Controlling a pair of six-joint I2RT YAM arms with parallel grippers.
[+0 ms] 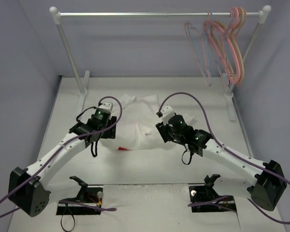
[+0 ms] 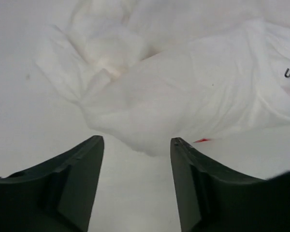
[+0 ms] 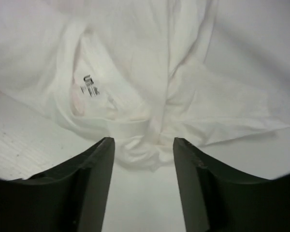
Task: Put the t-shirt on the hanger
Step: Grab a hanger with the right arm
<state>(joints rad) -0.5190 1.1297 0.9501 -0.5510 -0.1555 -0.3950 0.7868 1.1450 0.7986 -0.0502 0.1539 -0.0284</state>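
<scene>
The crumpled white short-sleeved t-shirt (image 1: 135,126) lies in the middle of the white table (image 1: 150,169). The left gripper (image 2: 137,140) hovers at its 9 o'clock edge with fingers apart. The right gripper (image 3: 143,140), at 3 o'clock, is likewise spread and empty. The thin pinkish-red wire hanger (image 1: 197,48) hangs from the white rail (image 1: 159,14) at 1 o'clock.

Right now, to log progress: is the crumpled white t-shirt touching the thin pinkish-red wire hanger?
Apart. The top view shows the t-shirt lying crumpled on the table while the hanger hangs from the rail, above and beyond it.
</scene>
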